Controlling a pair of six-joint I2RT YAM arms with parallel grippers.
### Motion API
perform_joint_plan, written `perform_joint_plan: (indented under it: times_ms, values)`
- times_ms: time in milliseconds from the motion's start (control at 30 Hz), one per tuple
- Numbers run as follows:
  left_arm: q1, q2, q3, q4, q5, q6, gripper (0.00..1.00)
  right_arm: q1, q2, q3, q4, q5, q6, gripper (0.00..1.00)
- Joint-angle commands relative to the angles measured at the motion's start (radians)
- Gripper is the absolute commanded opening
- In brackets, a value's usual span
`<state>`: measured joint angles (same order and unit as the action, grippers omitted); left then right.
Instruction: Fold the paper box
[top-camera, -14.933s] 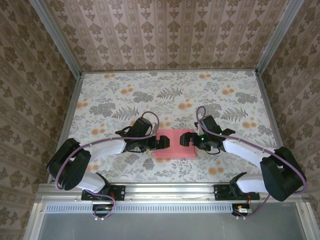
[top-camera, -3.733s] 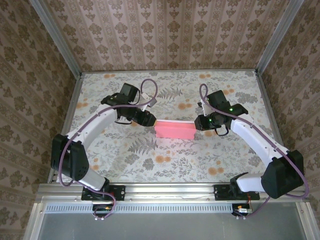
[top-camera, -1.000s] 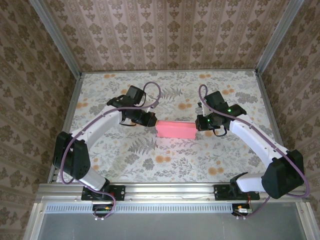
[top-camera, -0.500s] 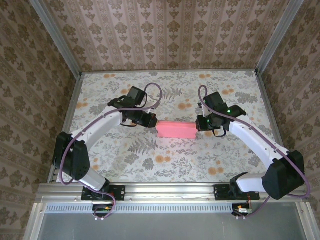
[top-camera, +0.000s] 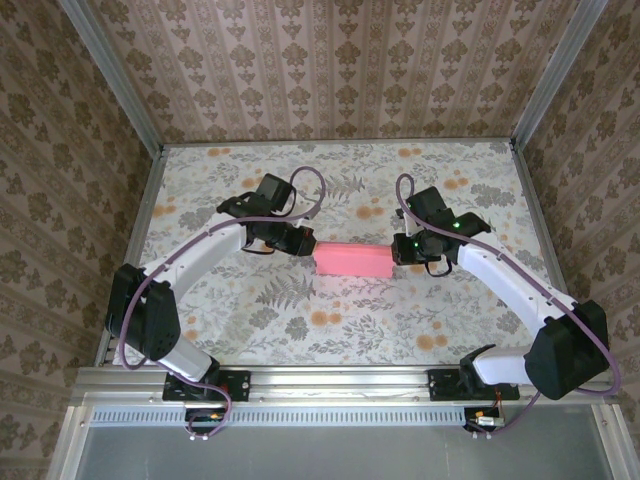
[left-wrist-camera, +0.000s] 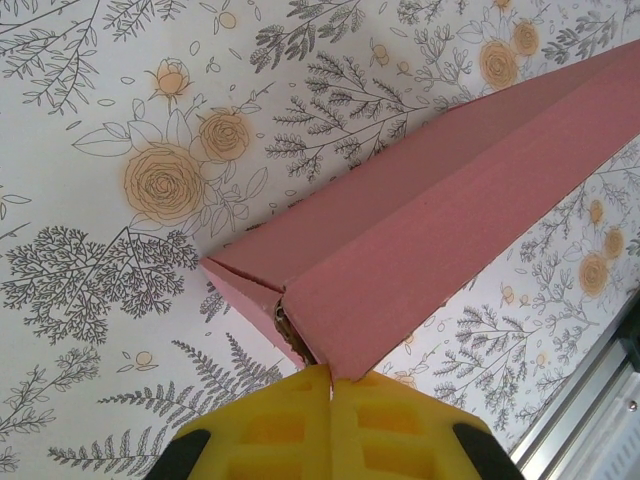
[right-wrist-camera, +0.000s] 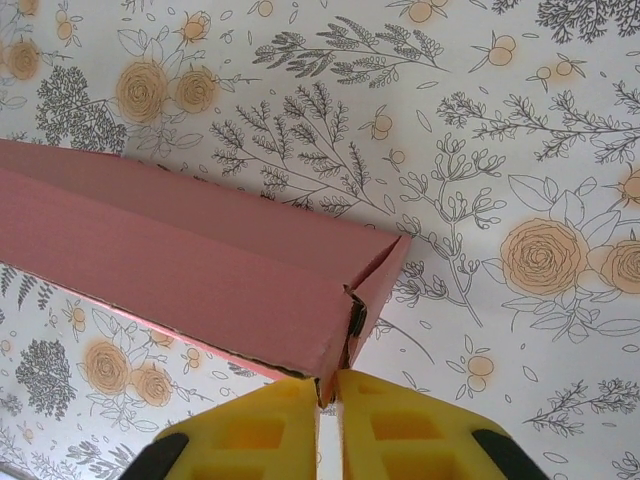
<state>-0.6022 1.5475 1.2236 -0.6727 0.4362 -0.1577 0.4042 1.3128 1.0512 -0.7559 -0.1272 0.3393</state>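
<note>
Both ends of the paper box (top-camera: 352, 260) pinched, left gripper (left-wrist-camera: 330, 376) and right gripper (right-wrist-camera: 328, 386) clamped near-shut.

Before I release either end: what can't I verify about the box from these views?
Top external: underside of the paper box, hidden by its top panel.
Left wrist: far end cut off at right edge; left gripper covers the pinched corner.
Right wrist: far end cut off at left edge.
</note>
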Motion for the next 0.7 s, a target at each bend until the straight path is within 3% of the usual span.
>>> perform_joint_plan:
  times_ms: [0, 167, 267, 433, 667]
  values:
    - [-0.010, 0.022, -0.021, -0.048, -0.035, -0.008, 0.00, 0.004, -0.027, -0.025, -0.012, 0.018, 0.010, 0.20]
    - [-0.011, 0.025, -0.011, -0.062, -0.046, -0.004, 0.00, -0.005, -0.079, -0.009, -0.066, 0.049, 0.005, 0.35]
    - [-0.012, 0.034, 0.000, -0.071, -0.052, 0.000, 0.00, -0.012, -0.109, 0.006, -0.073, 0.017, 0.015, 0.38]
    - [-0.017, 0.050, 0.015, -0.079, -0.056, 0.003, 0.00, -0.025, -0.116, 0.050, -0.038, -0.027, 0.053, 0.33]
    - [-0.024, 0.060, 0.033, -0.090, -0.063, 0.004, 0.00, -0.024, -0.040, 0.078, 0.026, 0.049, 0.110, 0.23]
